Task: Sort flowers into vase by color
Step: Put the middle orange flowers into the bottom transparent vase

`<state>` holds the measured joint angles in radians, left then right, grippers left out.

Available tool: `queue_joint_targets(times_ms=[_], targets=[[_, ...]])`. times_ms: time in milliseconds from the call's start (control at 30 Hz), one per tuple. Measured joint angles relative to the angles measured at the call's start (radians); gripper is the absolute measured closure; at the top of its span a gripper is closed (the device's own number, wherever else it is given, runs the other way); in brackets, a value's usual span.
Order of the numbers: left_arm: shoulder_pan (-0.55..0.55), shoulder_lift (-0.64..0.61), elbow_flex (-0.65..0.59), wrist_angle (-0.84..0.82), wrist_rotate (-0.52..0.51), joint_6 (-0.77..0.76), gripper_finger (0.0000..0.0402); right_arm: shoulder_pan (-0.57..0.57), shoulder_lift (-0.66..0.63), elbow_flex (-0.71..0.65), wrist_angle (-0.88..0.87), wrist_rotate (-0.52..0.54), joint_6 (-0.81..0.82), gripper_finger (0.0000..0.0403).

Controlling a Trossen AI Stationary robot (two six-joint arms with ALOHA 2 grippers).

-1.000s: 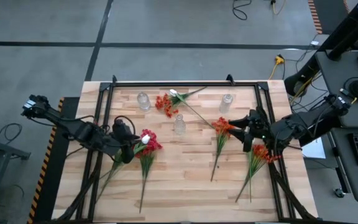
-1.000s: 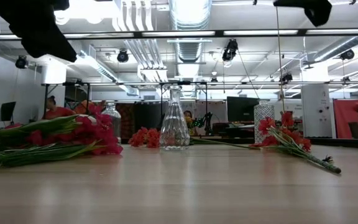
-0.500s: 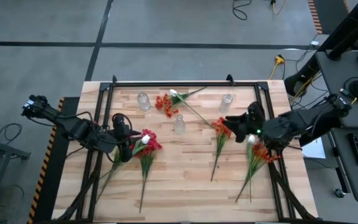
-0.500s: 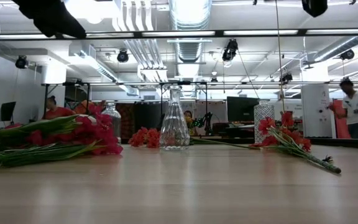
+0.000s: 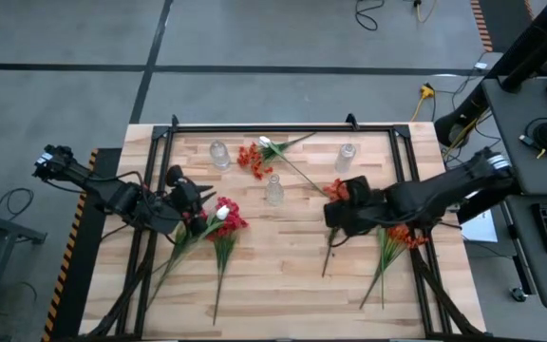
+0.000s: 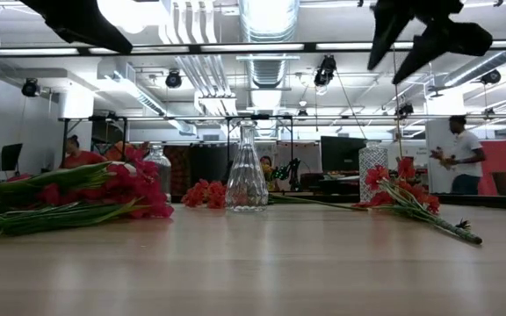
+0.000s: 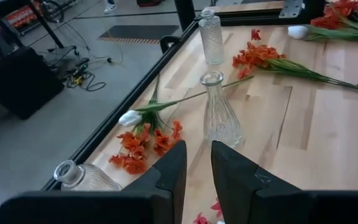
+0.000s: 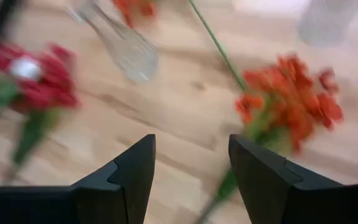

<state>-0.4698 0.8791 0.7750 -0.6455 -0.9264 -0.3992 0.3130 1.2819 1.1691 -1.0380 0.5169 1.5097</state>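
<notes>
Orange flower spray [image 5: 335, 211] flat on tabletop [image 5: 283, 275], bloom toward centre vase [image 5: 273, 189]; right hand [image 5: 333, 215] poised over its bloom end — fingers spread, nothing grasped; crimson sprays [image 5: 222, 220] lie at left, left hand [image 5: 190, 195] just beside their blooms — fingers nearly together, empty.

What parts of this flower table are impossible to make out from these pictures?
- Right wrist view: motion blur smears the orange flowers; petals unreadable.
- Low view: the red flowers run off the picture's left edge.
- High view: the right hand covers part of an orange spray.
- High view: the three vases look too small to show their shape.
</notes>
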Motion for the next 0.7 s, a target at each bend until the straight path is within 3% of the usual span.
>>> queue_joint_targets(times_ms=[300, 700], targets=[[0.0, 0.0, -0.001, 0.001, -0.003, -0.001, 0.0342, -0.092, 0.103, -0.005, -0.032, -0.276, -0.022, 0.0206], [0.0, 0.0, -0.001, 0.002, -0.003, -0.002, 0.0342, -0.185, 0.075, -0.116, -0.023, -0.345, -0.032, 0.0206]])
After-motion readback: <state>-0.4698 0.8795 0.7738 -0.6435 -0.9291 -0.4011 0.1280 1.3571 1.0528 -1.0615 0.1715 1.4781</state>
